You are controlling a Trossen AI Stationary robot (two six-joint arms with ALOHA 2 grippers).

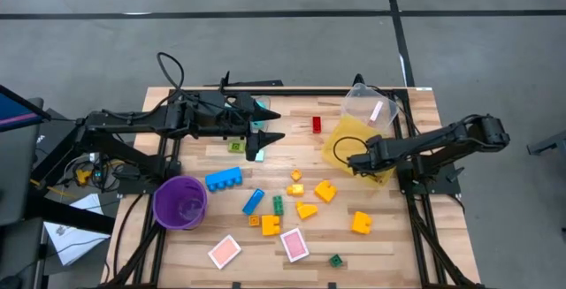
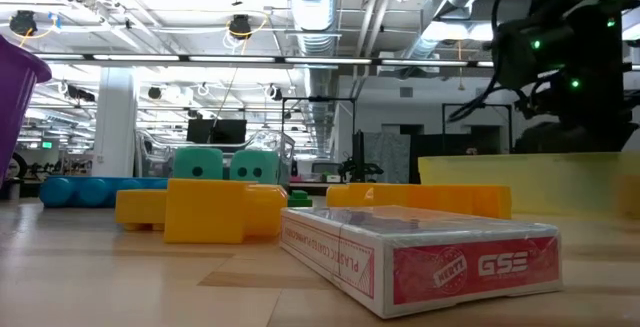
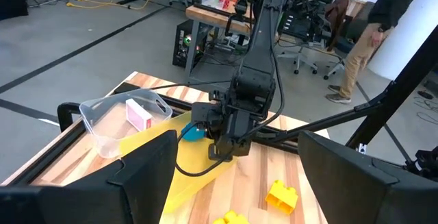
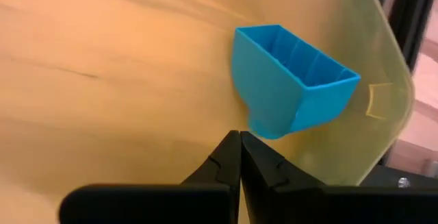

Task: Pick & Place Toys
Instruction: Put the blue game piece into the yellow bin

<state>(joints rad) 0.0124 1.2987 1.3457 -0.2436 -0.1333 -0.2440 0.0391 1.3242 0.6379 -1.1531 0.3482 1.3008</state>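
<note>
Left gripper [image 1: 267, 124] raised over the table's back edge, fingers spread wide, gripping nothing, high above a cyan die [image 1: 257, 154]. Loose bricks and two pink cards [image 1: 294, 244] scattered across the middle of the table [image 1: 389, 254]. Right gripper [image 1: 350, 160] clenched tight and empty inside the yellow bin [image 1: 336, 140], with a blue brick [image 4: 291, 80] lying on its side just past the closed fingertips, apart from them.
</note>
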